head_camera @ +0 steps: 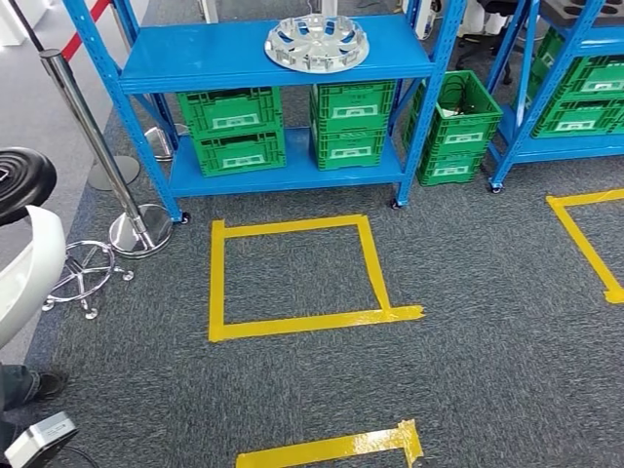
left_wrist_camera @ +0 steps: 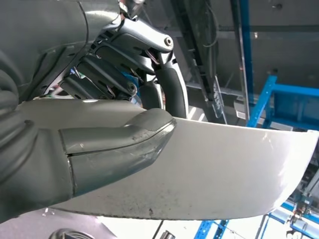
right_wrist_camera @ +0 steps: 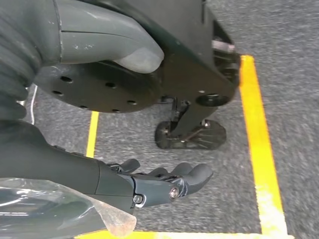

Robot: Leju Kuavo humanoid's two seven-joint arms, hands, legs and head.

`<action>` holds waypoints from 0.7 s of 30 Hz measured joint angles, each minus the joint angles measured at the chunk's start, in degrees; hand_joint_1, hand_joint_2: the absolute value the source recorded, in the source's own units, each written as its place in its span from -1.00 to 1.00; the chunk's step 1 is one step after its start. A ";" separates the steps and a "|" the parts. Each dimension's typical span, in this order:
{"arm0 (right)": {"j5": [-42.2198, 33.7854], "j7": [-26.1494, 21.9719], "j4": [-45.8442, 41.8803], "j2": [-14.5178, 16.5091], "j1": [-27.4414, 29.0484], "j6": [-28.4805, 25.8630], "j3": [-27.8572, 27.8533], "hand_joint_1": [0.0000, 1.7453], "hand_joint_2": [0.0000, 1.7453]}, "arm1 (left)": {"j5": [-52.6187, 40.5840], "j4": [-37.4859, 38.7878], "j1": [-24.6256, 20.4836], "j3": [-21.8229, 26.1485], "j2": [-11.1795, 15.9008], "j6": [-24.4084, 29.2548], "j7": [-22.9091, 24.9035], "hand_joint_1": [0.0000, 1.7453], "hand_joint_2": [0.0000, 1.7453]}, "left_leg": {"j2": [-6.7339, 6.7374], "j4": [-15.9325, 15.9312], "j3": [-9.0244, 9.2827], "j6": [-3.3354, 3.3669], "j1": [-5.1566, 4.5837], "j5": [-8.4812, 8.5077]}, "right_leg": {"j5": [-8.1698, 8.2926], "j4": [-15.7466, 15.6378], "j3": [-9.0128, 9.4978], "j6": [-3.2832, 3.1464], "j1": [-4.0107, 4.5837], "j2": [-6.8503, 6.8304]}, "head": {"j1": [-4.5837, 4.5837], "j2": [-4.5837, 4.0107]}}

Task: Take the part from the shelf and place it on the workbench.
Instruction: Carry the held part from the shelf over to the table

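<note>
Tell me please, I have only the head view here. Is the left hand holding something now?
Observer: Yes. In the left wrist view the left hand grips a pale curved panel, with its thumb pressed on the panel's face.
Operator: And the right hand?
Observer: The right hand holds nothing. Its fingers are loosely apart above the grey carpet.
Operator: Is any floor marking close to it?
Observer: Yes, a yellow tape line runs on the carpet near that hand.
</note>
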 joint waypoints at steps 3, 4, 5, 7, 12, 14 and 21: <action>0.00 0.00 0.00 0.00 0.13 0.00 0.04 -1.00 1.00 | -0.04 0.37 0.02 -0.06 -0.01 0.00 0.00 1.00 1.00 | 0.05 0.49 -2.57 0.04 -0.15 1.70 | -5.00 8.22 -0.92 0.29 0.01 0.01 | 0.14 0.01; 0.00 -0.01 0.00 0.00 0.18 0.00 0.05 -1.00 1.00 | -0.05 0.48 0.02 -0.06 -0.01 0.00 0.00 1.00 1.00 | 0.05 0.74 -3.33 -0.04 -0.17 2.15 | -4.65 7.04 0.87 0.25 0.01 0.01 | 0.16 0.01; 0.00 -0.04 0.00 0.00 0.19 0.00 0.05 -1.00 1.00 | -0.06 0.56 0.01 -0.06 0.01 0.00 0.01 1.00 1.00 | 0.04 1.00 -3.97 -0.15 -0.19 2.51 | -3.60 3.71 3.76 0.12 0.02 0.01 | 0.16 0.02; 0.00 -0.14 0.00 -0.01 0.04 0.00 0.07 -1.00 1.00 | -0.08 0.67 -0.02 -0.06 0.06 0.01 0.05 1.00 1.00 | 0.07 1.75 -4.94 -0.52 -0.31 3.02 | -2.07 -4.88 9.83 -0.39 0.13 0.02 | 0.15 0.02; 0.00 -0.29 0.01 -0.03 0.16 -0.03 0.12 -1.00 1.00 | -0.11 0.86 -0.17 -0.17 0.20 0.00 0.15 1.00 1.00 | 0.03 2.63 -5.81 -2.04 -0.15 3.66 | -0.83 -9.41 11.99 -2.10 0.37 -0.13 | 0.08 0.02; 0.00 -0.28 0.04 -0.07 0.17 -0.07 0.13 -1.00 1.00 | -0.10 0.89 -0.17 -0.20 0.36 0.00 0.15 1.00 1.00 | -0.16 5.95 -7.13 -2.74 0.08 0.91 | 0.01 -9.70 11.78 -2.83 0.09 -0.35 | -0.16 0.01; 0.01 -0.28 0.07 -0.11 0.39 -0.06 0.16 -1.00 1.00 | -0.16 1.39 -0.20 -0.51 0.64 0.00 0.17 1.00 1.00 | -0.25 10.81 -6.52 -3.84 1.14 -1.13 | 1.18 -8.68 9.94 -2.66 -0.02 -0.36 | -0.46 0.01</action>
